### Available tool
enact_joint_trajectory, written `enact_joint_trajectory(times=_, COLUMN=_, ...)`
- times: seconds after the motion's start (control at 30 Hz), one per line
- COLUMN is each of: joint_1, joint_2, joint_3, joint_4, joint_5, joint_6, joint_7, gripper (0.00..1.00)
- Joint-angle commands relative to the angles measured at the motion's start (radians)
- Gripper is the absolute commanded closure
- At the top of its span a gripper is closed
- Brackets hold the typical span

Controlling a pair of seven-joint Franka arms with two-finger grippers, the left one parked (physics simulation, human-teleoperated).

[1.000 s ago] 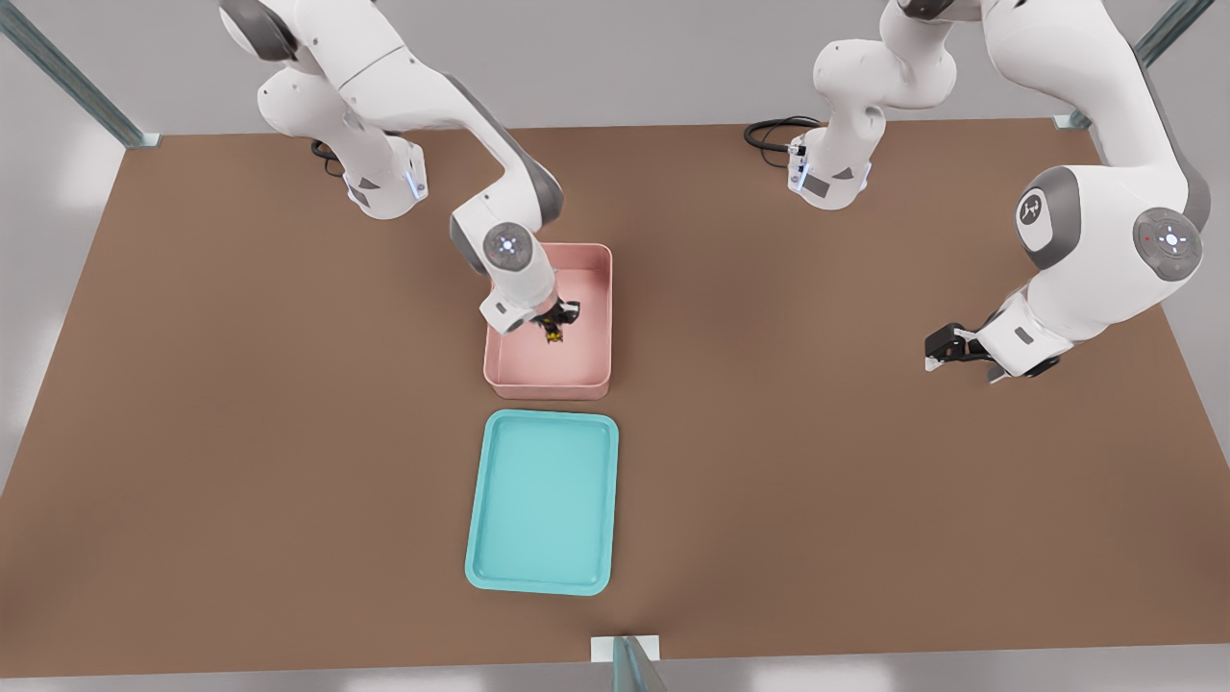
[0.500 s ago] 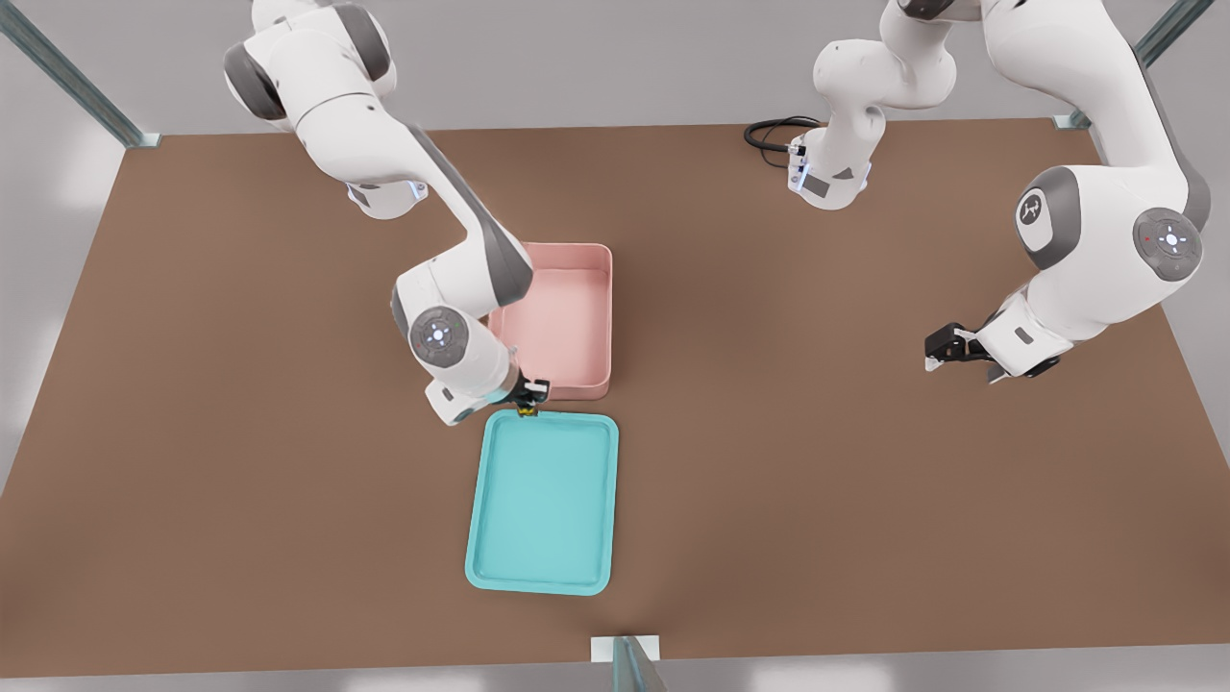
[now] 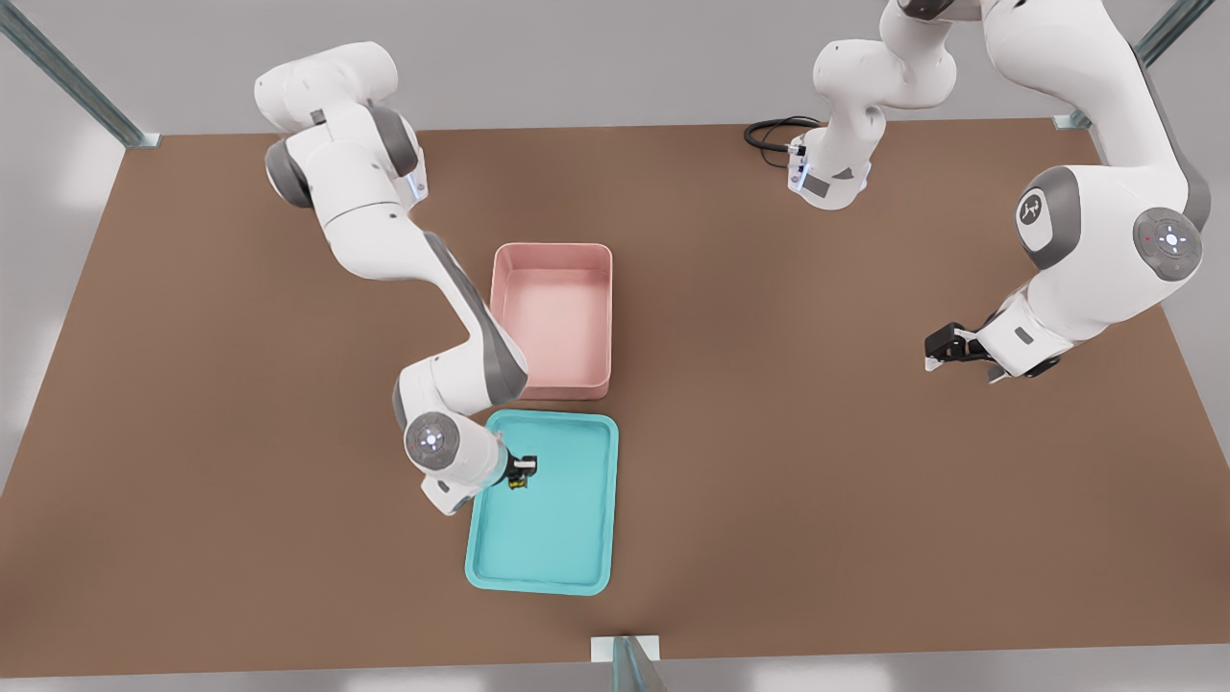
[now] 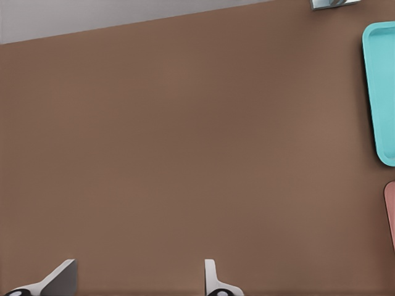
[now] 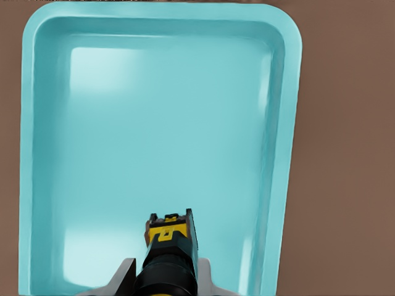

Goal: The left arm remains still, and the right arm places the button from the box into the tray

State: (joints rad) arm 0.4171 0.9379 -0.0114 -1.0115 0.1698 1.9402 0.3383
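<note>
Brown bench (image 4: 185, 154) fills most of view. Teal tray (image 4: 381, 92) cut off at one edge, pink box (image 4: 390, 209) sliver just beside it, apart. Grey wall strip beyond bench's far edge.

Table (image 3: 817, 461): brown, matte surface — fills most of the front view.
Cable (image 3: 769, 133): black, coiled on the table near its far edge, toward the front view's right.
Frame posts (image 3: 72, 77): 2 metal struts at the far corners — a 3rd (image 3: 629, 663) at the near edge's middle.
Backdrop (image 3: 596, 58): plain grey wall.
</note>
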Motion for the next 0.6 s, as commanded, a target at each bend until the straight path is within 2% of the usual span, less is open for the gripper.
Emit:
enact_joint_trajectory(times=0.0, joint_1=0.0, joint_2=0.007, joint_3=0.001, joint_4=0.007, joint_5=-0.009, joint_6=0.069, joint_7=-0.275, gripper=0.61)
enact_joint_trajectory(times=0.07, joint_1=0.0, joint_2=0.012, joint_3=-0.001, joint_4=0.008, joint_5=-0.009, joint_6=0.071, joint_7=-0.277, gripper=0.58)
enact_joint_trajectory(times=0.1, joint_1=0.0, joint_2=0.012, joint_3=-0.001, joint_4=0.008, joint_5=-0.009, joint_6=0.091, joint_7=-0.275, gripper=0.5)
enact_joint_trajectory(times=0.17, joint_1=0.002, joint_2=0.01, joint_3=0.001, joint_4=0.008, joint_5=-0.009, joint_6=0.097, joint_7=-0.263, gripper=0.14)
enact_joint_trajectory(times=0.2, joint_1=0.002, joint_2=0.01, joint_3=0.007, joint_4=0.008, joint_5=-0.009, joint_6=0.097, joint_7=-0.259, gripper=0.02)
enact_joint_trajectory(times=0.3, joint_1=0.002, joint_2=0.001, joint_3=0.008, joint_4=0.008, joint_5=-0.001, joint_6=0.082, joint_7=-0.249, gripper=0.0)
enact_joint_trajectory(times=0.37, joint_1=-0.001, joint_2=-0.077, joint_3=-0.005, joint_4=0.005, joint_5=-0.001, joint_6=-0.056, joint_7=-0.237, gripper=0.0)
enact_joint_trajectory(times=0.47, joint_1=-0.205, joint_2=-0.277, joint_3=-0.013, joint_4=0.007, joint_5=-0.036, joint_6=-0.401, joint_7=-0.262, gripper=0.0)
enact_joint_trajectory(times=0.5, joint_1=-0.253, joint_2=-0.356, joint_3=-0.042, joint_4=0.004, joint_5=-0.237, joint_6=-0.481, joint_7=-0.254, gripper=0.0)
enact_joint_trajectory(times=0.57, joint_1=-0.426, joint_2=-0.436, joint_3=-0.03, joint_4=-0.031, joint_5=-0.19, joint_6=-0.584, joint_7=-0.308, gripper=0.0)
